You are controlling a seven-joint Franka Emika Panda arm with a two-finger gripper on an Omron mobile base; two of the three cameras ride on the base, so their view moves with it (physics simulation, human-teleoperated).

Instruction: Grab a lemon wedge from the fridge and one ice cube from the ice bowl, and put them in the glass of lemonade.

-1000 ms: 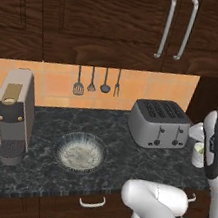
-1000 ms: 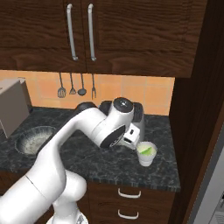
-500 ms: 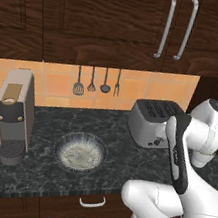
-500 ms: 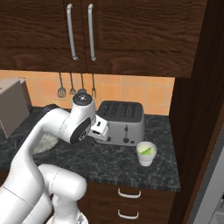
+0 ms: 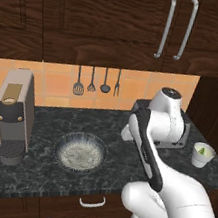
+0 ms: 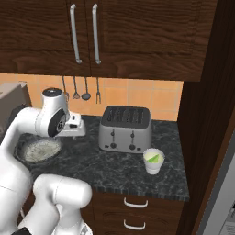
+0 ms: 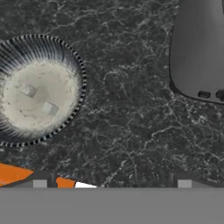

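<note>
Your gripper (image 7: 112,183) stood fully open and empty above the speckled black counter (image 7: 131,131), between the ice bowl (image 7: 70,57) and the toaster (image 7: 199,52). The bowl was round and shallow, with a ribbed grey rim and a whitish floor; two small pale ice cubes (image 7: 49,108) lay near its centre, slightly apart. Expect a cube to be light, hard and slippery: close on two flat opposite faces, squarely. The glass of lemonade (image 6: 153,161), a small tapering translucent cup, stood beyond the toaster; it looked easily tipped.
</note>
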